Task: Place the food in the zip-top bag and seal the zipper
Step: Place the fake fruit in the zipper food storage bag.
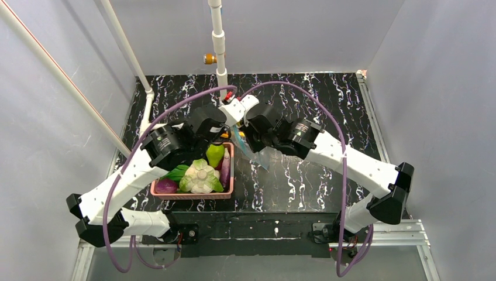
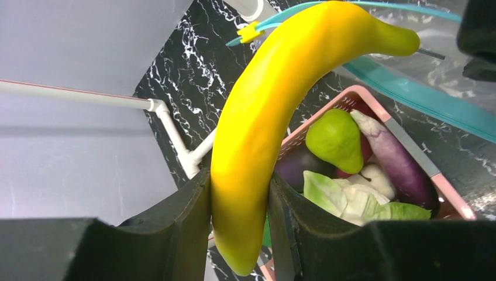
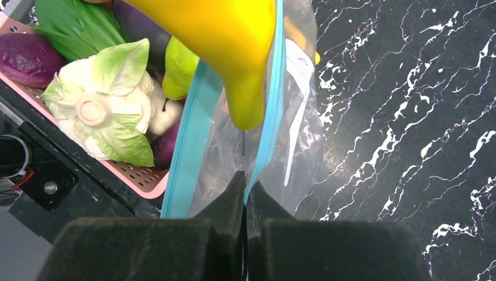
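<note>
My left gripper (image 2: 240,199) is shut on the long yellow food piece (image 2: 269,117) and holds it above the pink basket. The piece's tip (image 3: 234,52) sits at the open mouth of the clear zip-top bag (image 3: 292,134). My right gripper (image 3: 245,187) is shut on one side of the teal-blue zipper (image 3: 270,117) and holds the bag up. The zipper's other side (image 3: 190,140) hangs apart from it. The green pear (image 2: 336,140), the white-and-green leafy head (image 3: 105,105) and the dark red-purple oblong piece (image 3: 26,58) lie in the basket.
The pink basket (image 1: 193,195) stands at the near left of the black marbled table and also holds a purple eggplant (image 2: 398,164) and a green leaf (image 3: 76,29). White pipes (image 1: 217,41) rise at the back and the left. Grey walls enclose the table.
</note>
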Available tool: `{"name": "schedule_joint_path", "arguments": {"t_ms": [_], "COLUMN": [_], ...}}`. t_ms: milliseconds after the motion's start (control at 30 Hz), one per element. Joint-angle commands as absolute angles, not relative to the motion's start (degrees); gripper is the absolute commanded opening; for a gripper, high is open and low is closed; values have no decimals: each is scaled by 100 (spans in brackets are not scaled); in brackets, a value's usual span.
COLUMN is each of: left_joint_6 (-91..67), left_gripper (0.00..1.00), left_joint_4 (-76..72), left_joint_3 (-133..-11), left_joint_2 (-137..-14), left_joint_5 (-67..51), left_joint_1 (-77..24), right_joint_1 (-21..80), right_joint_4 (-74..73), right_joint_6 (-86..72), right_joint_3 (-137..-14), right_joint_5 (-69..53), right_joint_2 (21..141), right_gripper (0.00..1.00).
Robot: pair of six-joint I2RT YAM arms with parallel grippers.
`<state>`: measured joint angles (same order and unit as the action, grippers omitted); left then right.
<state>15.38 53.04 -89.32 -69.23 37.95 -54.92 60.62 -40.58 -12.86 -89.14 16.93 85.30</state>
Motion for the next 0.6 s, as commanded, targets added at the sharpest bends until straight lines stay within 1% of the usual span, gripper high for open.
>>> {"name": "schedule_joint_path", "arguments": {"t_ms": [0, 67, 167, 367, 467, 567], "left_joint_6": [2106, 2116, 1966, 1216, 743, 172], "left_gripper": [0, 0, 0, 0, 0, 0], "left_joint_4": [5173, 5200, 5402, 5853, 6026, 6359], "left_joint_3": [-8806, -8797, -8806, -8858, -8808, -8852], "left_joint_2": [-6932, -6922, -6893, -7019, -7157, -7354], "left_joint_5": [4019, 3816, 3164, 2235, 2039, 2124], "left_joint_1": [-5601, -5607, -5610, -5607, -5608, -5607], "right_joint_1": [5983, 5961, 5945, 5931, 5939, 5972], "right_joint_4": [-3920, -3868, -3652, -2861, -2364, -2178], "right_joint_6": [-1295, -1334, -1370, -1673, -1828, -1830], "right_joint_3": [-8946, -8898, -8680, -8040, -7664, -7482], "right_joint_5": [1456, 1455, 1516, 1429, 1231, 1372], "right_joint_2": [8323, 8306, 8164, 7799, 7565, 7438], "right_gripper": [1, 1, 1, 1, 1, 1]}}
